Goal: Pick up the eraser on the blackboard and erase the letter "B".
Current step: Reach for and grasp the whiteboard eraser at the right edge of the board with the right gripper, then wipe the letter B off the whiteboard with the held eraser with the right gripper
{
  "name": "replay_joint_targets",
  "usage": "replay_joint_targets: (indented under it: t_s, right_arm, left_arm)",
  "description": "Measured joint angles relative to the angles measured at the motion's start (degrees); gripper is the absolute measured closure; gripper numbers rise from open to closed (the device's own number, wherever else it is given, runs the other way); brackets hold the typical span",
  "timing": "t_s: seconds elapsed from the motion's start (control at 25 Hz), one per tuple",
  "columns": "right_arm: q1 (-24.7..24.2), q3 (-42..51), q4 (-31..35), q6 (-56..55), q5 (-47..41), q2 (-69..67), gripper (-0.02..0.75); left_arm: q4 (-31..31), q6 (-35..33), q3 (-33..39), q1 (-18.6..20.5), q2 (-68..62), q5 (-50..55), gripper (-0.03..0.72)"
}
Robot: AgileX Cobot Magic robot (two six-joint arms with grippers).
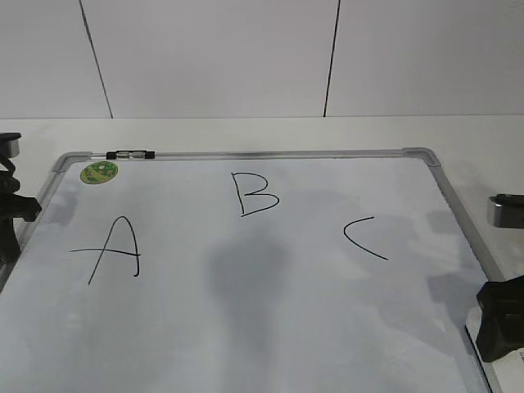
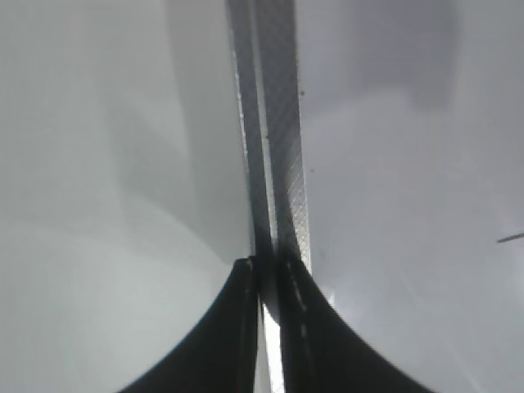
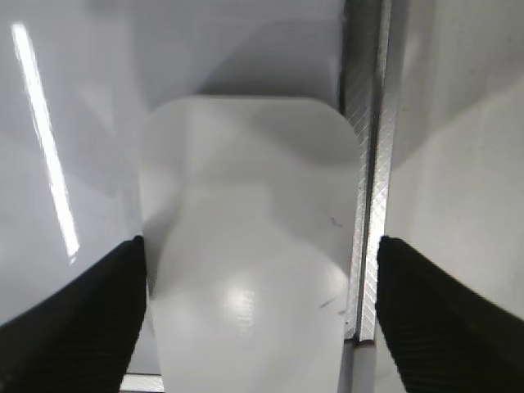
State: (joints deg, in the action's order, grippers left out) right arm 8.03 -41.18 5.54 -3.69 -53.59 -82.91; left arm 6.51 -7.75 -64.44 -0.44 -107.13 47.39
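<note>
The blackboard (image 1: 270,327) lies flat, a white board with a grey frame. The letter "B" (image 1: 254,194) is drawn in black at its top middle. The white eraser (image 3: 246,246) lies on the board by the right frame rail (image 3: 368,164). My right gripper (image 3: 260,241) is open, one jaw on each side of the eraser and the rail. In the exterior view it (image 1: 499,327) sits at the board's lower right edge and hides part of the eraser. My left gripper (image 2: 266,262) is shut and empty over the board's left frame rail (image 2: 278,123); it shows at the exterior view's left edge (image 1: 12,213).
An "A" (image 1: 115,250) is drawn left of the B and a "C" (image 1: 364,237) right of it. A round green magnet (image 1: 99,172) sits at the top left corner. A small black clip (image 1: 129,153) sits on the top frame. A white wall rises behind the table.
</note>
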Motion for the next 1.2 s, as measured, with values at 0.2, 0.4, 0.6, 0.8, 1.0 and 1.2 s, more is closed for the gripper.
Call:
replay_joint_targets:
  t_s: [0.2, 0.4, 0.6, 0.8, 1.0, 1.2]
  right_arm:
    - [0.0, 0.0, 0.36, -0.13, 0.0, -0.38, 0.068]
    - [0.0, 0.0, 0.82, -0.13, -0.73, -3.26, 0.071]
    - [0.0, 0.0, 1.4, -0.24, -0.73, -4.38, 0.076]
    - [0.0, -0.09, 1.53, -0.34, -1.3, -5.28, 0.093]
    - [0.0, -0.09, 2.69, -0.34, -1.43, -5.4, 0.159]
    - [0.0, -0.09, 2.69, -0.34, -1.88, -5.4, 0.183]
  left_arm:
    - [0.0, 0.0, 0.0, 0.0, 0.0, 0.0, 0.666]
    - [0.18, 0.0, 0.0, 0.0, 0.0, 0.0, 0.666]
    - [0.14, 0.0, 0.0, 0.0, 0.0, 0.0, 0.666]
    - [0.21, 0.0, 0.0, 0.0, 0.0, 0.0, 0.666]
    - [0.21, 0.0, 0.0, 0.0, 0.0, 0.0, 0.666]
    - [0.21, 0.0, 0.0, 0.0, 0.0, -0.1, 0.666]
